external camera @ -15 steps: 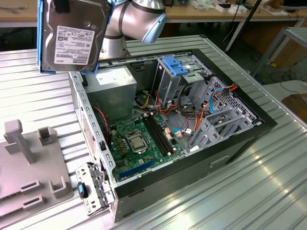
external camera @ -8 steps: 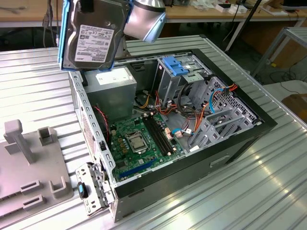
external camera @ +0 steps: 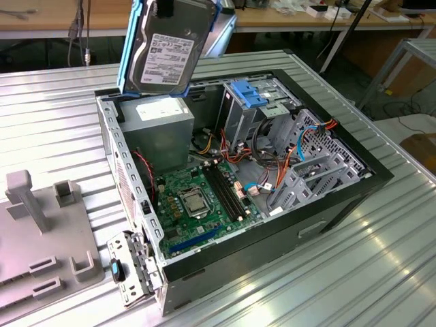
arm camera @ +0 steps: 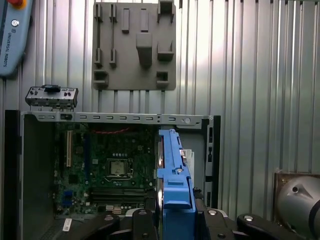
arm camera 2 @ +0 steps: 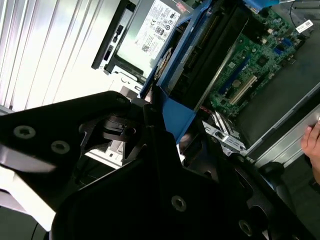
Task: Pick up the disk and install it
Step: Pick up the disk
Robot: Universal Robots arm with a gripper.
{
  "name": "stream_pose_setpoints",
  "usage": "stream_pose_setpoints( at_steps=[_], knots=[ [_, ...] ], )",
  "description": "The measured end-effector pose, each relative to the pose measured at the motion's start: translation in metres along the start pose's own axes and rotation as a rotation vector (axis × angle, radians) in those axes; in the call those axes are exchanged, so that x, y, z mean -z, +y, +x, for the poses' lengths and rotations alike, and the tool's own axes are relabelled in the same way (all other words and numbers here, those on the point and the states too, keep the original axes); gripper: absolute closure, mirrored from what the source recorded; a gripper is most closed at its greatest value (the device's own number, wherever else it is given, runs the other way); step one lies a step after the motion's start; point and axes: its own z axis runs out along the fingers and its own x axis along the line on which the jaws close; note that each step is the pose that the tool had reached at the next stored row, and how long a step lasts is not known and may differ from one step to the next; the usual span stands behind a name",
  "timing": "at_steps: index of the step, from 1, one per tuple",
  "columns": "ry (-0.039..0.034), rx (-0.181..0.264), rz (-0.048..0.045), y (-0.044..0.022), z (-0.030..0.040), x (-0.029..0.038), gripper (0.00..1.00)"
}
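Observation:
The disk (external camera: 163,51), a dark grey hard drive with a white label and bright blue rails, hangs tilted on edge above the back left corner of the open computer case (external camera: 327,197). My gripper (external camera: 163,5) holds it from above at the upper edge of the exterior view. In the first wrist view the disk (arm camera: 172,170) stands edge-on between my black fingers, with the gripper (arm camera: 175,212) shut on its blue rail. In the second wrist view the disk (arm camera 2: 215,40) reaches out from the gripper (arm camera 2: 160,130) over the case's inside.
Inside the case are a grey power supply (external camera: 163,126), a green motherboard (external camera: 197,197), and a metal drive cage (external camera: 255,109) with a light blue bracket and cables. A grey fixture plate (external camera: 34,231) lies on the ribbed metal table. A hand (arm camera 2: 312,145) shows beside the case.

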Motion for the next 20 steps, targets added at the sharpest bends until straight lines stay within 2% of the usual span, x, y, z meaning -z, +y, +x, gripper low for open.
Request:
stream_pose_setpoints(
  at_steps=[7, 17, 18, 20],
  knots=[
    [0.0001, -0.005, -0.0001, -0.0046, 0.0105, -0.0003, 0.63],
    [0.0000, -0.006, 0.0000, -0.0080, 0.0364, -0.0013, 0.63],
    [-0.0001, -0.006, 0.0002, -0.0100, 0.0384, -0.0014, 0.63],
    [0.0002, -0.006, -0.0001, -0.0188, 0.0402, -0.0016, 0.63]
  ],
)
